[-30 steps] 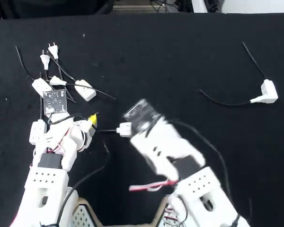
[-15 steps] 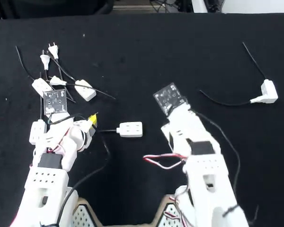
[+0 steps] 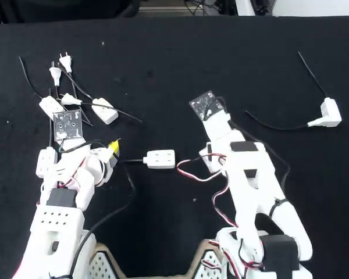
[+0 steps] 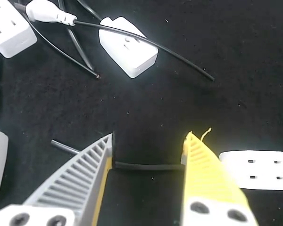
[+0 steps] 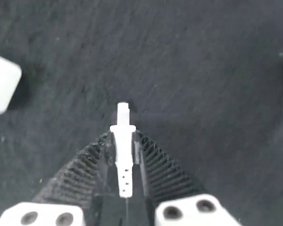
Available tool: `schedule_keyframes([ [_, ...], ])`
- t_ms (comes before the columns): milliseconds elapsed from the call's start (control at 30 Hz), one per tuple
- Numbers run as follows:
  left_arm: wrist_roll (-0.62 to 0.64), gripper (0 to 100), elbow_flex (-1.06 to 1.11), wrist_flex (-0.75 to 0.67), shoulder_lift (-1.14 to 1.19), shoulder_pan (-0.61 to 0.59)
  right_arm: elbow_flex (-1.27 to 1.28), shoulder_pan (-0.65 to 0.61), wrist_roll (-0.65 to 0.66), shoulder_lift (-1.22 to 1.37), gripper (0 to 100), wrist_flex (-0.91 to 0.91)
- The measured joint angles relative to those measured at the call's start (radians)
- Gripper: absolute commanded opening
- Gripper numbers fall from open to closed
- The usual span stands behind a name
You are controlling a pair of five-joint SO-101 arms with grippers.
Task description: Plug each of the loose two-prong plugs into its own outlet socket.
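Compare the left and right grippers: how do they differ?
The left gripper is open, the right gripper shut on a white plug. The left gripper has one yellow and one grey finger; the right gripper's are both dark. Both hang over the black table.

Black desk (image 3: 180, 52) stretching right across the high view, matte and dark from edge to edge. Past its far edge, along the top: a tangle of dark cables (image 3: 205, 7), a white panel (image 3: 314, 7) toward the right corner, a bulky dark shape (image 3: 64, 9) toward the left.
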Motion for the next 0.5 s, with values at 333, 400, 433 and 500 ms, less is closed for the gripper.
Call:
schedule_keyframes([
  [333, 0.0, 24, 0.0, 0.0, 0.0, 0.0, -0.011, 0.014, 0.054, 0.0, 1.1, 0.054],
  [400, 0.0, 24, 0.0, 0.0, 0.0, 0.0, -0.011, 0.04, 0.097, 0.0, 1.1, 0.058],
  [433, 0.0, 24, 0.0, 0.0, 0.0, 0.0, -0.011, 0.055, 0.117, 0.0, 1.1, 0.06],
  [500, 0.0, 24, 0.0, 0.0, 0.0, 0.0, -0.011, 0.077, 0.141, 0.0, 1.1, 0.061],
])
